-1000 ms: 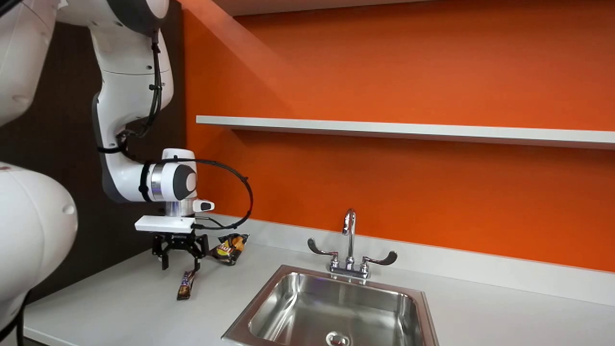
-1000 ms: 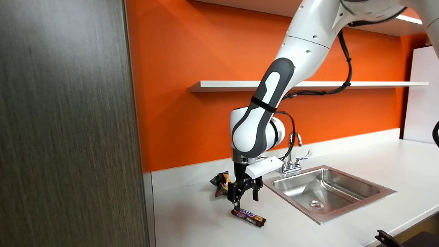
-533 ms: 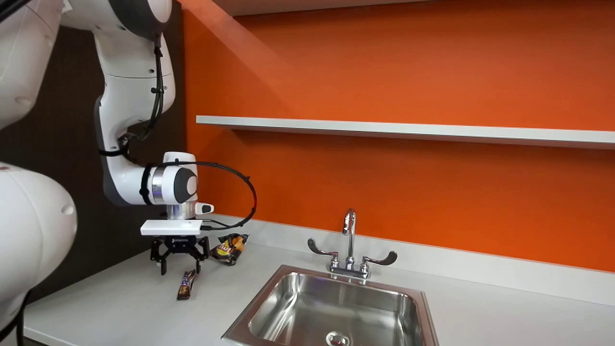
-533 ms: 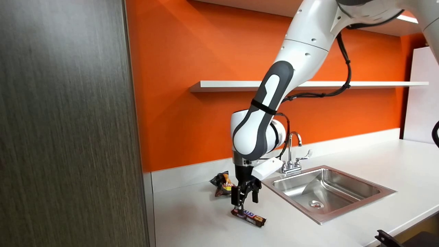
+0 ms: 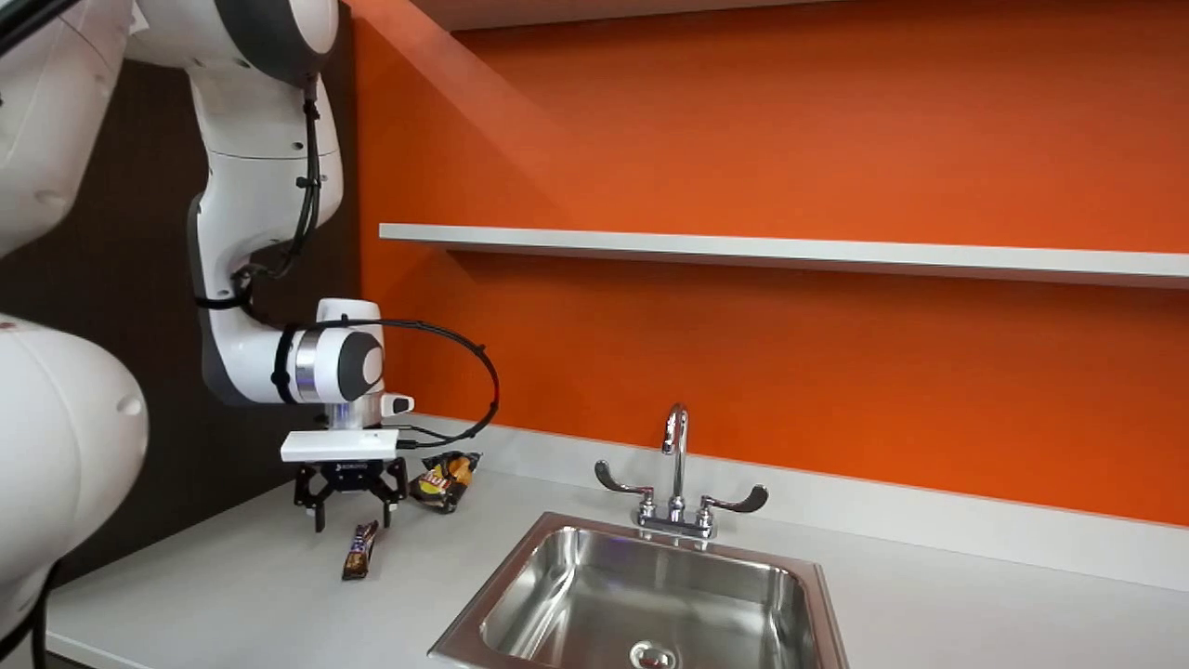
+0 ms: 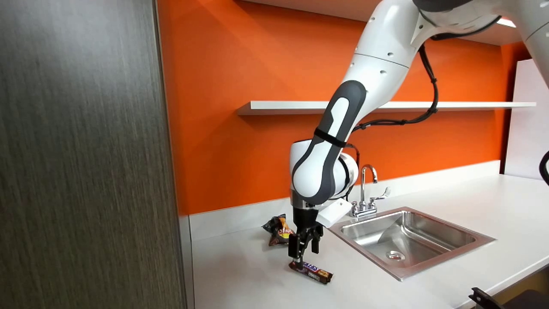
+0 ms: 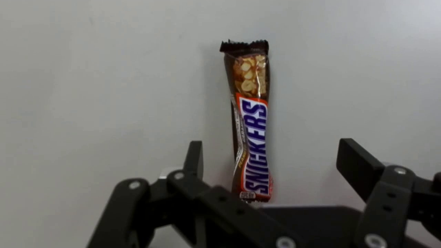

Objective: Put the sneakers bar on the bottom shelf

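Observation:
The Snickers bar [image 5: 359, 555] lies flat on the white counter in both exterior views [image 6: 316, 274]. In the wrist view the bar [image 7: 254, 127] runs lengthwise between the two fingers, nearer the left one, with its lower end close to the gripper body. My gripper [image 5: 353, 526] points down, just above the counter over the bar's far end. In the wrist view the gripper [image 7: 270, 143] is wide open, and neither finger touches the bar. The white bottom shelf [image 5: 780, 249] is on the orange wall, higher than the gripper, and also shows in an exterior view [image 6: 266, 105].
A chip bag [image 5: 446, 481] lies behind the gripper near the wall. A steel sink [image 5: 827, 613] with a faucet [image 5: 677, 465] is to the right. A dark panel [image 6: 85, 154] stands at the left. Another white surface [image 5: 650, 13] overhangs above the shelf.
The gripper has come down slightly and turned a little about its vertical axis. It has stayed open. The bar and chip bag have not moved.

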Controlling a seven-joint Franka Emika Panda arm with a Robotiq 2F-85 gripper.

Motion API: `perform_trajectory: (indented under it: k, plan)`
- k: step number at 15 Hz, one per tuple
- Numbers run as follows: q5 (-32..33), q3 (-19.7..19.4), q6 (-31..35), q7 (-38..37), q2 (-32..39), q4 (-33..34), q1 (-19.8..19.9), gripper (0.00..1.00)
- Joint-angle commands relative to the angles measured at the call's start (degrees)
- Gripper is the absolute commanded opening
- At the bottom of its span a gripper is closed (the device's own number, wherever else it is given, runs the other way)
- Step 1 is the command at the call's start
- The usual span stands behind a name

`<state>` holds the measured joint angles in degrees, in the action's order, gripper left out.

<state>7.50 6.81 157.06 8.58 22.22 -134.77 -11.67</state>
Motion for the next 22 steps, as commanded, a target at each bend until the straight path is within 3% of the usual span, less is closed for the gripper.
perform_trajectory:
  k: [1,22]
  plan:
    - [0.88,1.02,2.98,2.11,1.20,0.16,1.66,1.00]
    - [1.21,0.42,3.45,2.54,4.13,0.51,2.16,1.00]
